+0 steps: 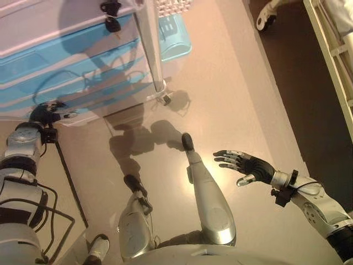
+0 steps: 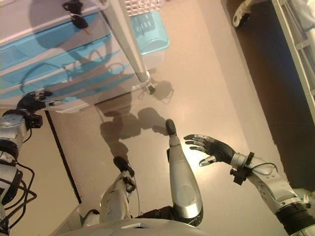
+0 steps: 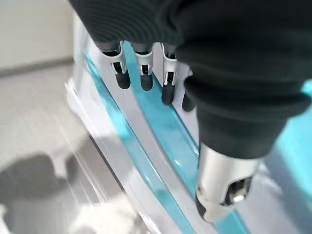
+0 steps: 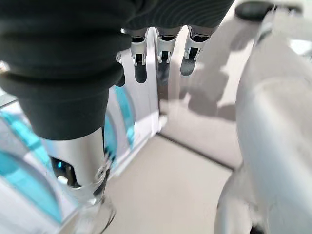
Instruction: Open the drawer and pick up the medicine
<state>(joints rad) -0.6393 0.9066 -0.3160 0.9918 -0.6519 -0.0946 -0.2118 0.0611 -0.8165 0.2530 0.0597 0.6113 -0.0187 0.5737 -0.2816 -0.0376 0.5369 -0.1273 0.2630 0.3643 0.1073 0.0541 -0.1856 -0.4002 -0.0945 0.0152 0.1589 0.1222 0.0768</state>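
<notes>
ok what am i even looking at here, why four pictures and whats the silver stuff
This is a humanoid robot seen through its own cameras. The two wide pictures come from a pair of cameras in its head, looking down at the floor in front of it; they show the same scene from slightly different spots. The other two are taken from cameras on each wrist, looking along that hand from very close.

The silver parts are its arms and legs. The left hand is reaching to the bottom edge of a white cabinet with blue drawers; in its wrist picture the fingers hang straight beside a blue drawer front, holding nothing. The drawers look closed. The right hand is held out open in the air over the floor, empty. A light blue basket stands at the right side of the cabinet. No medicine shows anywhere yet.
</notes>
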